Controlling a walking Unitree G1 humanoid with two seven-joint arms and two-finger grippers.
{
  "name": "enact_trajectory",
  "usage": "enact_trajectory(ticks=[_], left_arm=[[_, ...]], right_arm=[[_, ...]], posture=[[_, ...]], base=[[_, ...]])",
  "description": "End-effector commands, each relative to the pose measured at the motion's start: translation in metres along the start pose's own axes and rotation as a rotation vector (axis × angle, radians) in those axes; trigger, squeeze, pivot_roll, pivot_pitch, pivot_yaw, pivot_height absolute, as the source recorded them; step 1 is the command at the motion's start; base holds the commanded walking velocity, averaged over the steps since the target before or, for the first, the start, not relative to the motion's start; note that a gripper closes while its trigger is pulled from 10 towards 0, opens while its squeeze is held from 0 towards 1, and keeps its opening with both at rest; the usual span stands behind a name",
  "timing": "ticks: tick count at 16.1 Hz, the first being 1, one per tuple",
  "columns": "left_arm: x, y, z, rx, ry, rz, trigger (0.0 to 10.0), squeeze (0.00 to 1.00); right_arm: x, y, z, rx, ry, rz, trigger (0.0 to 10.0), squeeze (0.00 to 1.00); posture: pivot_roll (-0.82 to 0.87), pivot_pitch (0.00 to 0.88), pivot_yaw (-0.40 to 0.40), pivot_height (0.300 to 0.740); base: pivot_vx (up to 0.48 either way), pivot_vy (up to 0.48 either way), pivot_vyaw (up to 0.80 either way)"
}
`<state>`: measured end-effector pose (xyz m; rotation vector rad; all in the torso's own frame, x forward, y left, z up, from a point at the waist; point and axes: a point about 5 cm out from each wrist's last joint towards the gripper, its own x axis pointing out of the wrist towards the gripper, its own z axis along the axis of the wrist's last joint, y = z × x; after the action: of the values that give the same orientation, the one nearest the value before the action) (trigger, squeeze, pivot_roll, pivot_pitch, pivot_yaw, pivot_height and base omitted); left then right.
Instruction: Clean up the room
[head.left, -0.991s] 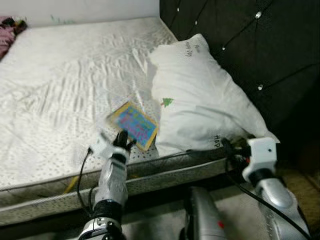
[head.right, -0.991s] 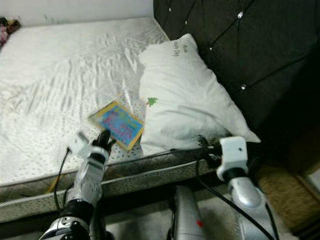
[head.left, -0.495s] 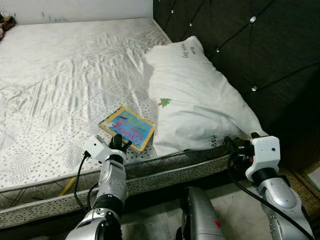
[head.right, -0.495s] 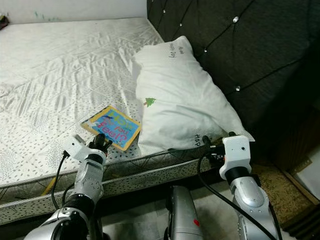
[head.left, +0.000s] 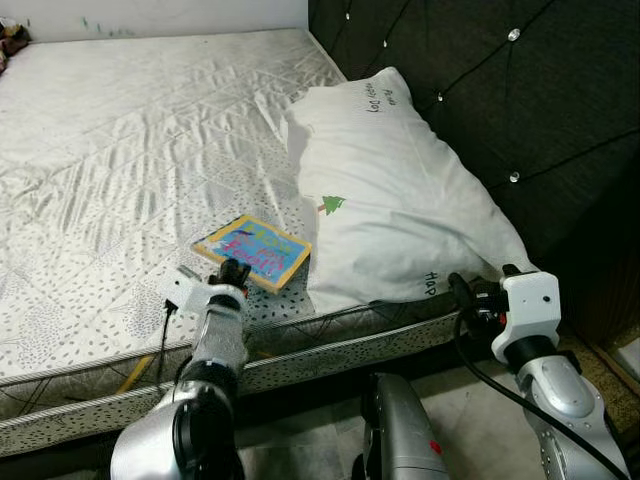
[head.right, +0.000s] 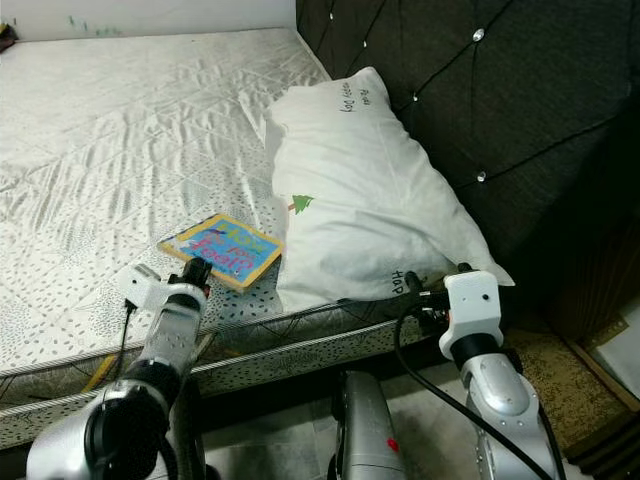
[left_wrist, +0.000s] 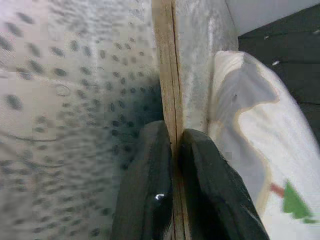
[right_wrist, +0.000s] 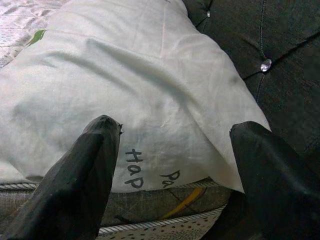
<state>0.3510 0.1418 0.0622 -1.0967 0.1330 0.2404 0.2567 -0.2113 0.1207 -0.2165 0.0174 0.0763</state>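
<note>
Left gripper (head.left: 233, 272) is closed on the near edge of the book (head.left: 253, 251); half a second ago it already held it. Pinch looks secure. Book is held above the mattress (head.left: 120, 150), just ahead of the gripper, beside the pillow (head.left: 400, 200). Left arm extended forward, low. Right gripper (right_wrist: 175, 150) wide open, empty, facing the pillow.
</note>
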Motion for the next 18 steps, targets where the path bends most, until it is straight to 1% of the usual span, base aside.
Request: enact_trajectory(ticks=[1,3,4,5,6,7,8,9,10,11,12,13,14,16,17,18], left_arm=[[0.005,-0.017,0.005,-0.008,-0.030,-0.066,10.0,0.00],[0.008,-0.027,0.012,0.031,-0.065,-0.102,10.0,0.00],[0.009,-0.028,0.013,0.042,-0.068,-0.107,10.0,0.00],[0.008,-0.027,0.009,0.068,-0.049,-0.101,10.0,0.00],[0.004,-0.022,-0.004,0.112,0.003,-0.077,10.0,0.00],[0.000,-0.015,-0.015,0.139,0.050,-0.043,10.0,0.00],[-0.008,-0.001,-0.033,0.203,0.139,0.030,10.0,0.00],[-0.014,0.006,-0.045,0.239,0.214,0.052,10.0,0.00],[-0.016,0.008,-0.050,0.266,0.236,0.057,10.0,0.96],[-0.018,0.010,-0.054,0.343,0.283,0.078,10.0,1.00],[-0.017,0.008,-0.053,0.329,0.277,0.068,10.0,1.00],[-0.016,0.009,-0.053,0.352,0.289,0.074,10.0,1.00],[-0.018,0.012,-0.057,0.389,0.331,0.082,10.0,1.00],[-0.021,0.017,-0.061,0.465,0.384,0.094,10.0,1.00],[-0.024,0.020,-0.066,0.545,0.446,0.098,10.0,1.00],[-0.026,0.020,-0.069,0.588,0.474,0.086,10.0,1.00]], right_arm=[[-0.001,-0.004,0.008,-0.017,-0.025,-0.010,10.0,0.00],[-0.002,-0.005,0.008,-0.019,-0.024,-0.014,10.0,0.00],[-0.003,-0.005,0.008,-0.020,-0.024,-0.014,10.0,0.00],[-0.003,-0.003,0.007,-0.019,-0.023,-0.013,10.0,0.00],[-0.003,-0.001,0.007,-0.016,-0.023,-0.010,10.0,0.00],[-0.002,0.001,0.007,-0.014,-0.024,-0.007,10.0,0.00],[-0.001,0.002,0.008,-0.013,-0.027,-0.004,10.0,0.00],[-0.001,0.002,0.008,-0.013,-0.028,-0.003,10.0,0.00],[-0.001,0.002,0.009,-0.014,-0.030,-0.004,10.0,0.00],[-0.002,0.001,0.009,-0.015,-0.030,-0.007,10.0,0.00],[-0.002,0.001,0.008,-0.015,-0.029,-0.011,10.0,0.00],[-0.002,0.001,0.008,-0.013,-0.030,-0.014,10.0,0.00],[-0.001,0.002,0.009,-0.011,-0.032,-0.016,10.0,0.00],[-0.001,0.005,0.009,-0.006,-0.036,-0.014,10.0,0.00],[0.000,0.006,0.008,-0.005,-0.036,-0.011,10.0,0.00],[0.000,0.007,0.009,-0.005,-0.037,-0.010,10.0,0.00]], posture=[[-0.22,0.091,-0.025,0.539],[-0.22,0.091,-0.025,0.539],[-0.22,0.091,-0.025,0.539],[-0.22,0.092,-0.022,0.539],[-0.22,0.091,-0.021,0.539],[-0.22,0.092,-0.021,0.539],[-0.22,0.091,-0.021,0.539],[-0.22,0.092,-0.019,0.539],[-0.22,0.092,-0.017,0.539],[-0.22,0.091,-0.014,0.539],[-0.22,0.091,-0.010,0.539],[-0.22,0.089,-0.006,0.539],[-0.22,0.088,-0.004,0.539],[-0.22,0.083,-0.002,0.539],[-0.21,0.084,-0.004,0.539],[-0.21,0.083,-0.005,0.539]], base=[[0.000,0.000,0.00],[0.000,0.000,0.00],[0.000,0.000,0.00],[0.000,0.000,0.00],[0.000,0.000,0.00],[0.000,0.000,0.00],[0.000,0.000,0.00],[0.000,0.000,0.00],[0.000,0.000,0.00],[0.000,0.000,0.00],[0.000,0.000,0.00],[0.000,0.000,0.00],[0.000,0.000,0.00],[0.000,0.000,0.00],[0.000,0.000,0.00],[0.000,0.000,0.00]])
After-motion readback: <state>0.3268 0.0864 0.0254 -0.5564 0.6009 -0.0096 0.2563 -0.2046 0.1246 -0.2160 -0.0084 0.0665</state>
